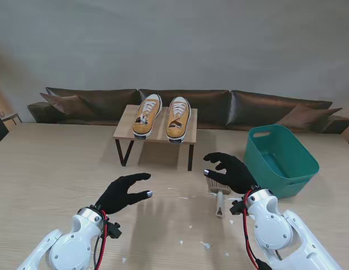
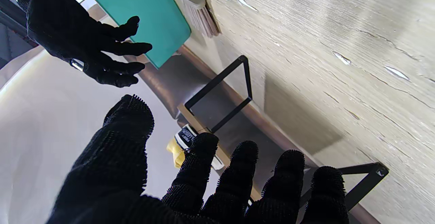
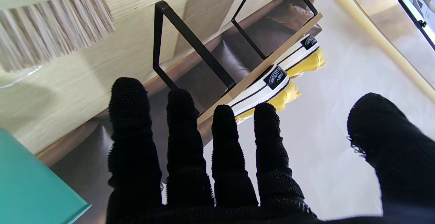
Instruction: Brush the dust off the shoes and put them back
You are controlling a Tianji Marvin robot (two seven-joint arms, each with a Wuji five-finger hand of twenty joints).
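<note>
Nothing is judged done: both shoes [image 1: 162, 117] are seen on the small rack [image 1: 125, 129] toward the bench's far edge, the brush [image 1: 219, 194] lies ungrasped under the spread right hand [image 1: 230, 171], the left hand [image 1: 125, 192] spread and empty

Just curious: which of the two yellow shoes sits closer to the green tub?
The right shoe on the little shelf; the other shoe sits one place farther from the tub.

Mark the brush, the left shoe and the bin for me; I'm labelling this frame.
brush [image 1: 219, 198]: stand view, on its handle.
left shoe [image 1: 147, 116]: stand view, on its laces.
bin [image 1: 300, 158]: stand view, on its near wall.
</note>
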